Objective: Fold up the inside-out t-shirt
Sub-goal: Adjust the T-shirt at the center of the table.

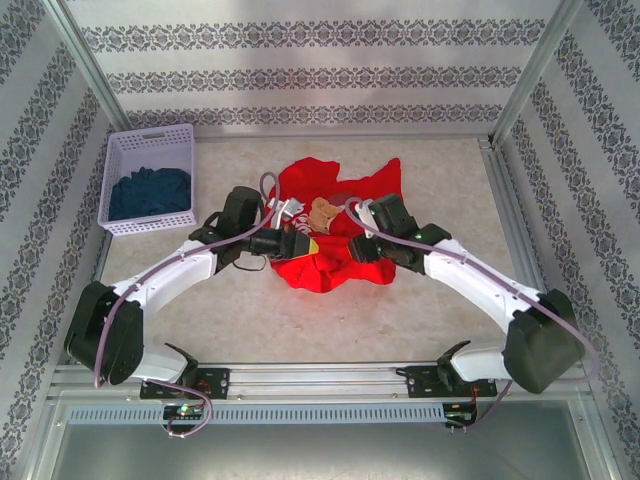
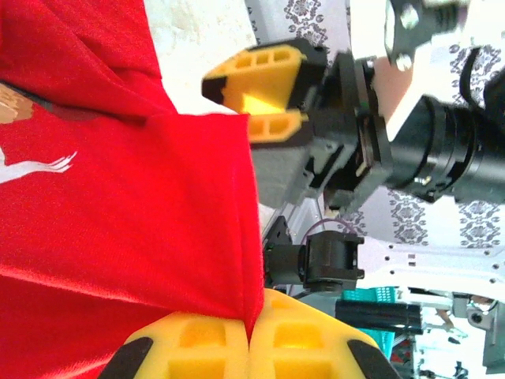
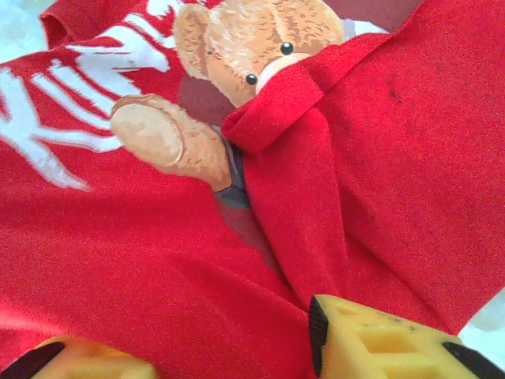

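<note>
Pinched in the shut jaws of the left gripper [image 2: 252, 338], the inside-out t-shirt [image 1: 335, 265] lies crumpled on the middle of the bench [image 1: 250, 320]. Limp, light cloth, it will sag and slide, so hem corners look the best hold. Jaws of the right gripper [image 3: 229, 359] stand apart astride a raised fold.

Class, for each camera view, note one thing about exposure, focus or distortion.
Top external: even, soft light, faint shadows, frame posts lean outward. Left wrist: background right of the t-shirt is washed out. Right wrist: the t-shirt's bear print is sharp; the table corner at top left is blown white.
</note>
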You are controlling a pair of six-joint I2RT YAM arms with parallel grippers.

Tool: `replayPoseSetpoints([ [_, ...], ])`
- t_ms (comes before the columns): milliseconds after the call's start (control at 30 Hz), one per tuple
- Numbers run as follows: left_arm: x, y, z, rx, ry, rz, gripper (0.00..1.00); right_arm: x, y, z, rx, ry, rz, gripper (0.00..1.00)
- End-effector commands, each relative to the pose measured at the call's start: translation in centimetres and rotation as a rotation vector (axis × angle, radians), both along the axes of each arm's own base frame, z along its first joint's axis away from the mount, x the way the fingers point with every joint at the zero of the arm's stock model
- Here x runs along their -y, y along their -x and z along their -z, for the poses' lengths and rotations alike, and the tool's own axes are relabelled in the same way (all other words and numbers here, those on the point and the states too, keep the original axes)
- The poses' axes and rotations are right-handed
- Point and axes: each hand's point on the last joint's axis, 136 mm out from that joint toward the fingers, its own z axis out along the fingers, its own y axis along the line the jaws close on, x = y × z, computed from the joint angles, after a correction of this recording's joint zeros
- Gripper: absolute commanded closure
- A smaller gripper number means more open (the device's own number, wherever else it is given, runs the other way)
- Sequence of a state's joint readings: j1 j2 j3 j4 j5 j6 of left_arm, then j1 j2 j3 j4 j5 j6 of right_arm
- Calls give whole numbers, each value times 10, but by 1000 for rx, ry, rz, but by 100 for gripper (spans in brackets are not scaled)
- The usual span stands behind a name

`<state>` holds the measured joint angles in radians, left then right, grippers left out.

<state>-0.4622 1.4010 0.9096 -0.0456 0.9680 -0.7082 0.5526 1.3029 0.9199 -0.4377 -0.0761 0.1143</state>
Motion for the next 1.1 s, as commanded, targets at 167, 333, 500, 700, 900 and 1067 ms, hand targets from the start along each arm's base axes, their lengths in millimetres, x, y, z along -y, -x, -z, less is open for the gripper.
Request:
replayPoseSetpoints([
  [167, -2, -15, -15, -52, 43, -83, 100, -37, 47, -39, 158, -258, -242, 48],
  [333, -3, -16, -13, -68, 37, -87, 100, -60, 60, -46, 233, -277, -340, 43],
  [500, -4, -14, -13, -72, 35, -87, 100, -79, 64, -33, 241, -266, -384, 58],
  [700, -6, -12, -15, -71, 26, -87, 100, -90, 58, -18, 233, -253, -414, 60],
  [900, -7, -10, -16, -64, 24, -81, 100, -90, 45, -4, 234, -201, -388, 63],
  [1067, -9, -11, -14, -66, 13, -88, 100, -90, 40, -2, 245, -184, -385, 89],
])
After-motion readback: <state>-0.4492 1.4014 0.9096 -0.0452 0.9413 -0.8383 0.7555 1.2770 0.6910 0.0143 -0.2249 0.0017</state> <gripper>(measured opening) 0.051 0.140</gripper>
